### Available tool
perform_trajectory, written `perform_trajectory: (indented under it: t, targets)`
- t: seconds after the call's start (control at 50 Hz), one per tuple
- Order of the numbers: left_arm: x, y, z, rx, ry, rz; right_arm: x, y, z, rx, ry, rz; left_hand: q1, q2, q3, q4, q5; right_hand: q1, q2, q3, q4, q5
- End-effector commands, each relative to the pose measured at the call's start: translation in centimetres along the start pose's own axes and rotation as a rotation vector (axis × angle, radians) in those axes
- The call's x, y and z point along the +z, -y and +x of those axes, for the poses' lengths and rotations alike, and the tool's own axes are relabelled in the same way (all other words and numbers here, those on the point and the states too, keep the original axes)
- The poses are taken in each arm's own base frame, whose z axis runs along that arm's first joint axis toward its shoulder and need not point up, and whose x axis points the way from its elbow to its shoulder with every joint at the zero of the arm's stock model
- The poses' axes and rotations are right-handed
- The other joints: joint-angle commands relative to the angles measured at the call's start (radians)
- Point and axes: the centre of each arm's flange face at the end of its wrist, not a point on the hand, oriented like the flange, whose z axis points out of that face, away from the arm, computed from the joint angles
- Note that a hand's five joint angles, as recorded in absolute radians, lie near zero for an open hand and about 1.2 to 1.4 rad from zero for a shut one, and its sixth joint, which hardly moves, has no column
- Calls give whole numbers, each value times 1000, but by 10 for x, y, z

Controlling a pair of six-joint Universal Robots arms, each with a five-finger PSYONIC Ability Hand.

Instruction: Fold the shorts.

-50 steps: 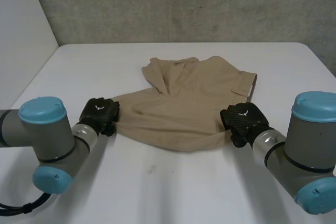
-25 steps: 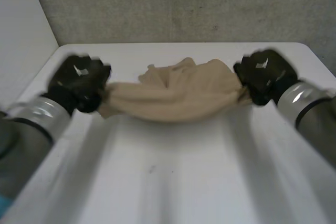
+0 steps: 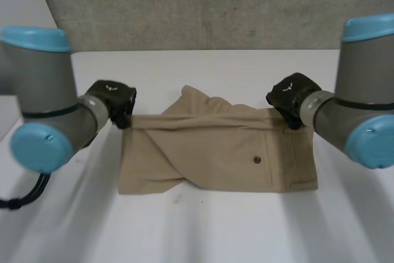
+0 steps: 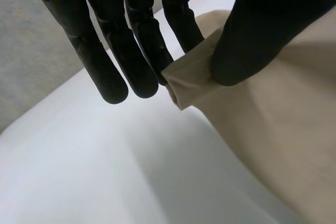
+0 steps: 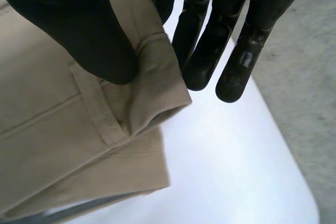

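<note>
Head view: tan cloth shorts (image 3: 215,158) held at both far corners.
The shorts are held up over the white counter (image 3: 184,232), long way running side to side. The black left hand (image 3: 114,100) pinches the left corner between thumb and fingers (image 4: 139,69). The black right hand (image 3: 289,95) pinches the right corner. The near edge lies toward the robot.

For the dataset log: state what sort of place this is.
Probably a robot lab bench: a white table against a raw concrete wall, the left hand and right hand pinching tan shorts.
</note>
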Motion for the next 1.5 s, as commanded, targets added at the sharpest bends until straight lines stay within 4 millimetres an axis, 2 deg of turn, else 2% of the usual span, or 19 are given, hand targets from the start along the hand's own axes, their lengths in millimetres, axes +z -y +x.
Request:
perform_trajectory:
  t: [0.02,0.08,0.1,0.14,0.18,0.22,0.28,0.38,0.5,0.52,0.6,0.62,0.66,0.7,0.8,0.94,1.18,1.38,1.5]
  targets:
    - [26,88,-35,-36,193,344,38,51,51,1,-409,330,297,203,206,199,273,407,213,181,205,228]
    - [6,154,-56,-70,294,646,32,83,82,11,-578,516,297,203,206,199,273,407,213,181,205,228]
    - [1,167,-61,-79,319,716,18,107,103,17,-693,657,297,203,206,199,273,407,213,181,205,228]
    - [-18,198,-71,-110,388,899,-3,130,124,17,-812,789,297,203,206,199,273,407,213,181,205,228]
    - [-38,217,-77,-141,442,1011,-27,153,142,16,-935,936,297,203,206,199,273,407,213,181,205,228]
    - [-68,236,-87,-190,508,1131,-36,160,149,16,-980,988,297,203,206,199,273,407,213,181,205,228]
    - [-77,237,-90,-208,534,1169,-39,161,150,38,-966,1002,297,203,206,199,273,407,213,181,205,228]
    - [-48,201,-76,-185,489,1022,-26,149,139,72,-865,935,297,203,206,199,273,407,213,181,205,228]
    - [-15,148,-56,-162,418,837,15,113,106,100,-699,771,297,203,206,199,273,407,213,181,205,228]
    - [-6,133,-48,-148,392,787,33,96,89,97,-633,708,297,203,206,199,273,407,213,181,205,228]
    - [12,93,-27,-117,317,670,61,63,54,86,-502,602,297,203,206,199,273,407,213,181,205,228]
    - [24,69,-15,-101,279,604,66,55,45,85,-474,576,297,203,206,199,273,407,213,181,205,228]
    - [35,46,-1,-82,242,537,82,28,18,81,-388,492,297,203,206,199,273,407,213,181,205,228]
    - [48,12,14,-65,210,439,91,9,-1,82,-332,431,297,203,206,199,273,407,213,181,205,228]
    - [53,-42,44,-30,127,251,104,-41,-49,55,-192,251,297,203,206,199,273,407,213,181,205,228]
    - [31,-83,55,7,48,4,83,-56,-56,43,-98,112,297,203,206,199,273,407,213,181,205,228]
    - [-36,-69,36,19,49,-85,12,-51,-50,48,18,-19,297,203,206,199,273,407,213,181,205,228]
    - [-108,-92,44,71,-49,-274,-45,-57,-61,8,131,-109,297,203,206,199,273,407,213,181,205,228]
    - [-141,-109,56,118,-122,-367,-80,-74,-76,-102,250,-210,297,203,206,199,273,407,213,181,205,228]
